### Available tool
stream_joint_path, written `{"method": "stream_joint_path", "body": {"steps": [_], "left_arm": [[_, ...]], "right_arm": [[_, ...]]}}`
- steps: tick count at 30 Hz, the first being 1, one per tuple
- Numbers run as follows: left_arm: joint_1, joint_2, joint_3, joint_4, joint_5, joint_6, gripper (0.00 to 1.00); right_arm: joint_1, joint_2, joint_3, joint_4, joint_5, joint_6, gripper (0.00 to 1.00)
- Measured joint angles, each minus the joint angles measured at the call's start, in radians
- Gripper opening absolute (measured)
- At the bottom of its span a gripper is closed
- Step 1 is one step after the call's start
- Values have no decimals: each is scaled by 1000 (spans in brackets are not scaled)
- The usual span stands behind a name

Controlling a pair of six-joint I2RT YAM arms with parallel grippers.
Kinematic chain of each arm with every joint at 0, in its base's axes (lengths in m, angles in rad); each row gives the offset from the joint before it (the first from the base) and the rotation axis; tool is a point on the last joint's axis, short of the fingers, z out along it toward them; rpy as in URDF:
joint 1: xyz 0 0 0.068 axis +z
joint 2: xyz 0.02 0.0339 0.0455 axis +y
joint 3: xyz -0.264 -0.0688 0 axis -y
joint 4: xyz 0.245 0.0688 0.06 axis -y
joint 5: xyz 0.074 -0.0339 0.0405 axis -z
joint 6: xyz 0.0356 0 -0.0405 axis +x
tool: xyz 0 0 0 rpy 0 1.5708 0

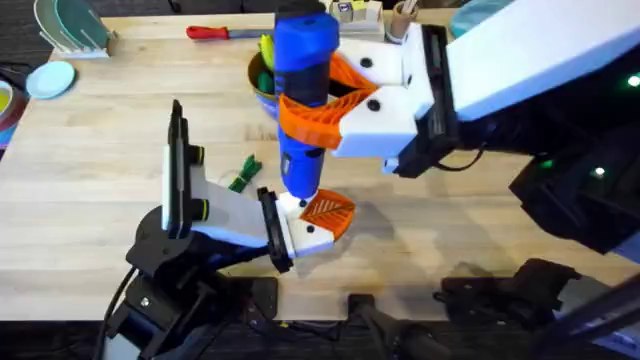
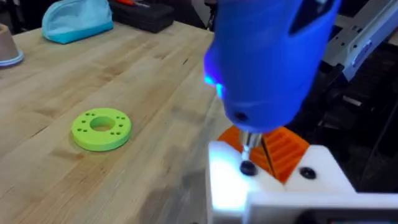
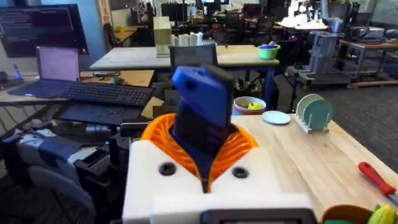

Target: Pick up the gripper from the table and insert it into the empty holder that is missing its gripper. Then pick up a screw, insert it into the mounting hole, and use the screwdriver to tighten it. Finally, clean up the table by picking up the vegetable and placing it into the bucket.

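Gripping screwdriver [image 1: 303, 90] in right pincer [image 1: 335, 100] | tip on holder [image 1: 300, 232] screw | left pincer [image 1: 305, 225] closed, fingers visible

Your right gripper [image 1: 335, 100] holds screwdriver [image 1: 303, 70] upright over table [image 1: 90, 200], tip down on holder [image 1: 312, 228] at left arm's end. Vegetable [image 1: 243, 172] lies left of holder. Bucket [image 1: 262, 85] sits behind screwdriver.

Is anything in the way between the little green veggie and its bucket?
No. The blue screwdriver, held upright in the right gripper, stands to the right of the path between the vegetable on the table and the bucket, and hides most of the bucket from overhead.
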Motion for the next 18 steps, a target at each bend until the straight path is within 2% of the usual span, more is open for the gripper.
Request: {"method": "stream_joint_path", "body": {"steps": [18], "left_arm": [[0, 0, 0, 0, 0, 0, 8]], "right_arm": [[0, 20, 0, -8, 5, 17, 18]]}}
